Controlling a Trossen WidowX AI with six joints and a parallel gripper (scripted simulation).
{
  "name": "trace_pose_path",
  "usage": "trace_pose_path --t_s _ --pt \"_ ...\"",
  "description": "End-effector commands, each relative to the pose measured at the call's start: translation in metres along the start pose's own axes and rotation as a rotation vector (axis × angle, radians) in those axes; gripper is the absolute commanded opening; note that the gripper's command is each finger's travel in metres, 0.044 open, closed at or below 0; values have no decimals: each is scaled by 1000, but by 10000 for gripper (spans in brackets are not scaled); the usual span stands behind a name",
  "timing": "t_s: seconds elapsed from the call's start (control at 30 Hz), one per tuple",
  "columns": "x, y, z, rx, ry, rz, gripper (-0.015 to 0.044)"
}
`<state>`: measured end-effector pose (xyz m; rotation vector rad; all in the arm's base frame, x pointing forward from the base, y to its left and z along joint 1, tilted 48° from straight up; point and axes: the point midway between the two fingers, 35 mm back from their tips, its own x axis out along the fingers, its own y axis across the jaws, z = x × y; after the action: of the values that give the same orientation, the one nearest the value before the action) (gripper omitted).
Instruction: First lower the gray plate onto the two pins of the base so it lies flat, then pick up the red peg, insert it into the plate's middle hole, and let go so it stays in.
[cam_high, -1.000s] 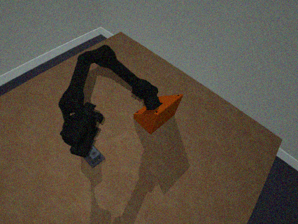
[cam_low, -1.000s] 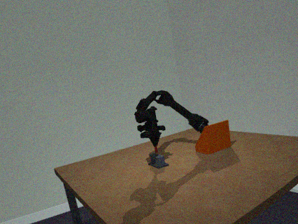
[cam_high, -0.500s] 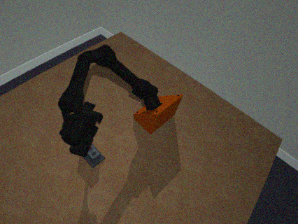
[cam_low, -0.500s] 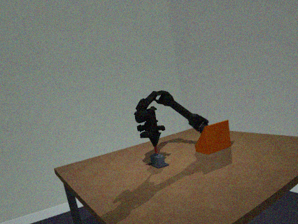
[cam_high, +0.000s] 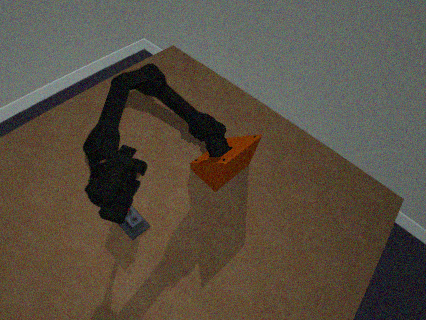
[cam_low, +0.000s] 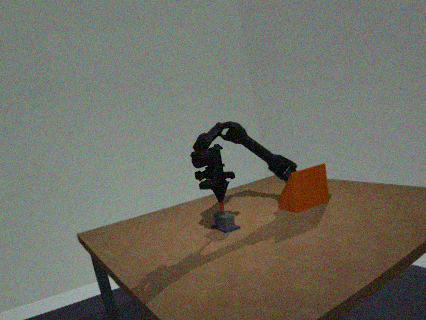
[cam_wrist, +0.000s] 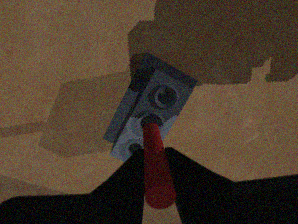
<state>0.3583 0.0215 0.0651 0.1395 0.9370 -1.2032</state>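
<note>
The gray plate (cam_high: 128, 220) (cam_wrist: 178, 83) (cam_low: 229, 228) lies on the base (cam_high: 136, 232) (cam_wrist: 118, 121) and looks flat, with three round openings in a row. The pins show faintly in the outer ones. My gripper (cam_low: 221, 200) (cam_wrist: 154, 154) is shut on the red peg (cam_low: 222, 206) (cam_wrist: 157, 175) and holds it nearly upright above the plate. In the wrist view the peg's lower end overlaps the near edge of the dark middle hole (cam_wrist: 150, 119). Whether the tip is just above the hole or slightly in it cannot be told. In the top view the arm hides the fingertips.
The orange wedge-shaped block (cam_high: 220, 172) (cam_low: 305, 189) stands under the arm's foot, well away from the base. The wooden table (cam_high: 310, 220) (cam_low: 280, 270) carries everything. Shadows of the arm fall around the base.
</note>
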Motion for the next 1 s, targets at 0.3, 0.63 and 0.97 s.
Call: trace_pose_path --t_s 0.3,0.63,0.97 --pt "0 0 0 -1 -1 -1 0" --pt "5 0 1 -2 -2 0 0" --pt "18 -1 2 -5 -6 -2 0"
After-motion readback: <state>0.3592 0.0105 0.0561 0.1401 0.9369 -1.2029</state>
